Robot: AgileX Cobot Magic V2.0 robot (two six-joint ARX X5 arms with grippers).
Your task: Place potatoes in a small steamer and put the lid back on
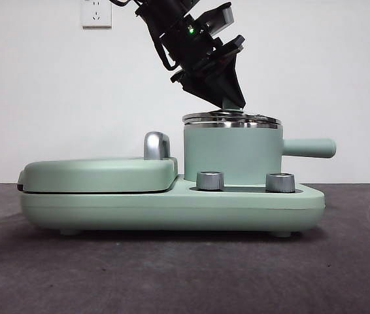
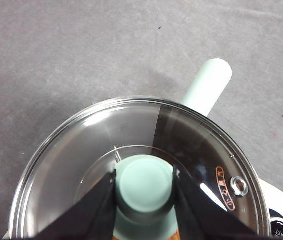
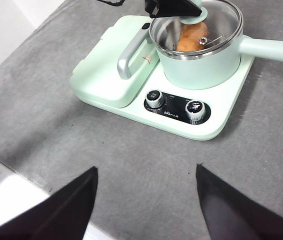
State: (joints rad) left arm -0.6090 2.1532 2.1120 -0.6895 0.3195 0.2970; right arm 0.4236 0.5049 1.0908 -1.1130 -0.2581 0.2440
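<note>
Grey desk (image 3: 131, 165) is carrying the mint cooker base (image 1: 172, 206). Small steamer (image 1: 232, 156) is sitting on it, glass lid (image 2: 131, 165) resting on its rim, potato (image 3: 189, 37) inside. Left hand (image 2: 144, 187) is clamping the lid knob (image 2: 144, 182). Right hand (image 3: 146, 200) is hanging above the desk, jaws apart.

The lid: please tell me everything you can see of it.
The lid is a round disc of clear glass with a shiny steel rim, a small steam vent and a mint-green knob. It lies flat on the small steamer. The left gripper has its jaws closed on the knob. The potato shows through the glass.
</note>
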